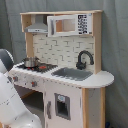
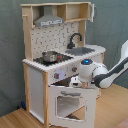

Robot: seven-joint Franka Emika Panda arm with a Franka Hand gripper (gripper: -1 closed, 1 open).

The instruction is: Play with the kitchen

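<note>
Directly behind the gripper (image 2: 76,83) stands the large white and light-wood toy kitchen (image 1: 65,70), its white oven door (image 2: 70,105) tilted open just below. Above it on the stovetop sits a small metal pot (image 2: 49,56). Whether the gripper is spread, I cannot tell.

Kitchen (image 1: 65,75): in the first exterior view, pot (image 1: 30,62) is set on stovetop (image 1: 37,66) at the first exterior view's left; sink (image 1: 71,73) lies to its right, faucet (image 1: 83,59) behind sink. Hood (image 1: 38,26) is mounted above stovetop, microwave (image 1: 70,24) beside it. In the second exterior view, end effector (image 2: 75,82) is positioned behind the open oven door (image 2: 70,102).
</note>
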